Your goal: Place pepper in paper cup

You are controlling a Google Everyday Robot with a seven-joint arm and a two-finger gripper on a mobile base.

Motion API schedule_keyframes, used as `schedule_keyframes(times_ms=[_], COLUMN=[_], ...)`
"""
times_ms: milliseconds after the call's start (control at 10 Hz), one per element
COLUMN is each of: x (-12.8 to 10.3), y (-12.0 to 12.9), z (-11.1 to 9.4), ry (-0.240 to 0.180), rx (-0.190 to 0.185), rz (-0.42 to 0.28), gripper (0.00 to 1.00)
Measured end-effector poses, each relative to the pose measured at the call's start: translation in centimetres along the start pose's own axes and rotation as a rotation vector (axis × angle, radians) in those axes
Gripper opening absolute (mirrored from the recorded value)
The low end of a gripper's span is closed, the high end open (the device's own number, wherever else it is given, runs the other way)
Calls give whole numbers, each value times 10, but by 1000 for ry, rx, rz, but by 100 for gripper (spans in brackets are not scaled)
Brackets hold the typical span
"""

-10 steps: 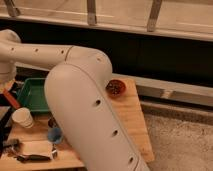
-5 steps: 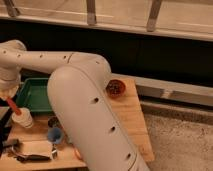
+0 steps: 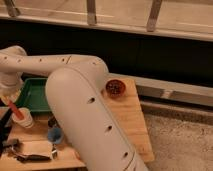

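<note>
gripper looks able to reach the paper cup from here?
Probably yes. The gripper hangs at the table's left edge with the pepper slanting down toward the paper cup right below it; nothing visible stands between them.

You get warm, dim light from above: the pale wooden tabletop (image 3: 127, 120) glows, the black wall band (image 3: 150, 52) across mid-frame lies shadowed, and the gripper (image 3: 9, 97) at the left edge is softly lit.

pincer (image 3: 10, 100): cream-white, at far left over the paper cup | pepper (image 3: 16, 111): red-orange | paper cup (image 3: 25, 119): cream-white | tray (image 3: 36, 95): green | small cup (image 3: 55, 135): blue | bowl (image 3: 115, 88): dark red | desk (image 3: 125, 120): light wood
</note>
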Motion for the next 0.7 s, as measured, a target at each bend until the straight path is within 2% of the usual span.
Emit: schedule_keyframes(times_ms=[700], x=[1], y=[-3], z=[-1], ry=[-4], rx=[1], rz=[4], gripper=[66])
